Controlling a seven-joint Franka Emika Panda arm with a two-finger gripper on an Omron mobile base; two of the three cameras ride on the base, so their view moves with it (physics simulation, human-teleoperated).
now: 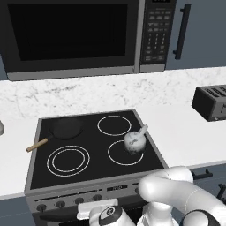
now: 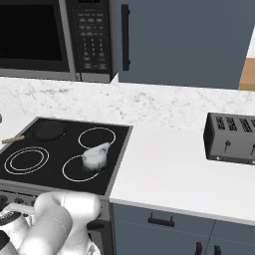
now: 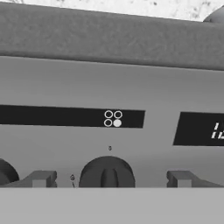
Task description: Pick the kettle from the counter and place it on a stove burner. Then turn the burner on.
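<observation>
On the black glass cooktop stove (image 1: 95, 150) I count four ring burners, and the small squat mottled white-grey kettle (image 1: 134, 141) sits on the front right one, a single thin white ring stove burner (image 1: 115, 155), toward its right edge. One dark frying pan with a wooden handle (image 1: 65, 128) rests on the back left ring. On the flat white marbled counter (image 2: 169, 164) to the right I see one dark four-slot toaster (image 2: 231, 138), well apart from the stove. One black microwave (image 1: 75, 35) hangs above.

My white arm is folded low in front of the stove, elbow bulging up at the bottom of both base views. From the hand view I look straight at the grey steel front panel: one dark knob (image 3: 107, 173) sits centred between my fingertips (image 3: 41, 179), with part of a second knob at the left edge. My gripper (image 3: 109, 180) has its jaws spread wide on either side of that knob, not touching it.
</observation>
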